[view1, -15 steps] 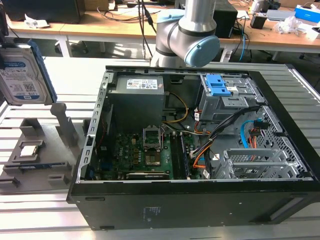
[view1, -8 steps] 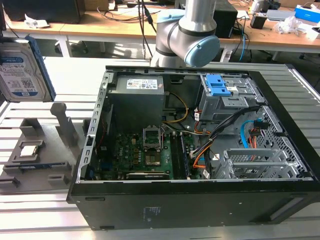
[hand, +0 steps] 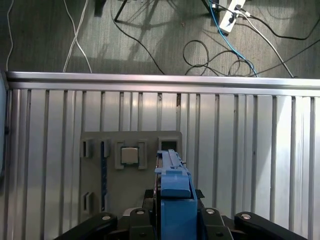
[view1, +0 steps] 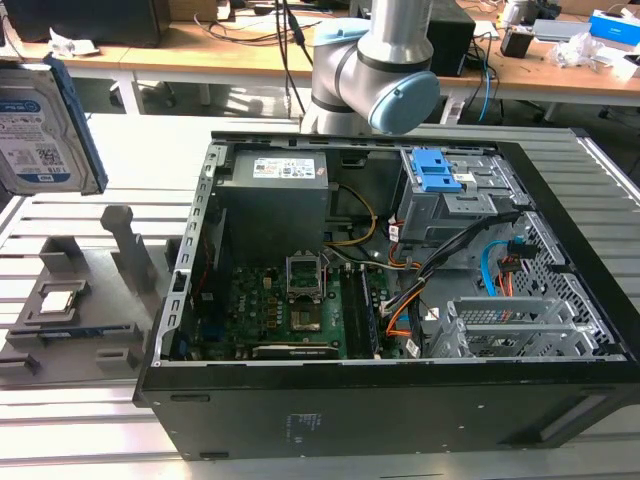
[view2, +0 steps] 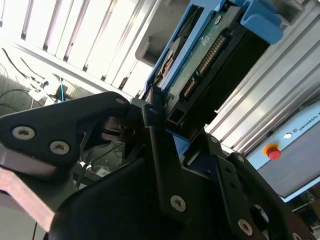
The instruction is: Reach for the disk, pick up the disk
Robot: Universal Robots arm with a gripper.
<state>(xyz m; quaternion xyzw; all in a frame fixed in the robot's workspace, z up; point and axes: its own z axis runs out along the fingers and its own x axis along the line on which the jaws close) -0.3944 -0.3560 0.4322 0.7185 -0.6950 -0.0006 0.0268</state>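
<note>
Exterior view: labelled disk (view1: 42, 128) aloft near the computer case (view1: 400, 420). Second wrist view: end effector (view2: 167, 122) clamped tight on its edge.

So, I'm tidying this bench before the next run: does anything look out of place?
Only the flat silver metal hard drive with blue plastic side bracket: it hangs upright in the air at the exterior view's left, above the grey slotted holder, clamped in the black gripper.

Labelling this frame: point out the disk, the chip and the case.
disk (view1: 38, 135), exterior view, on its label.
chip (hand: 130, 155), first wrist view, on its metal top.
case (view1: 400, 420), exterior view, on its black near wall.
</note>
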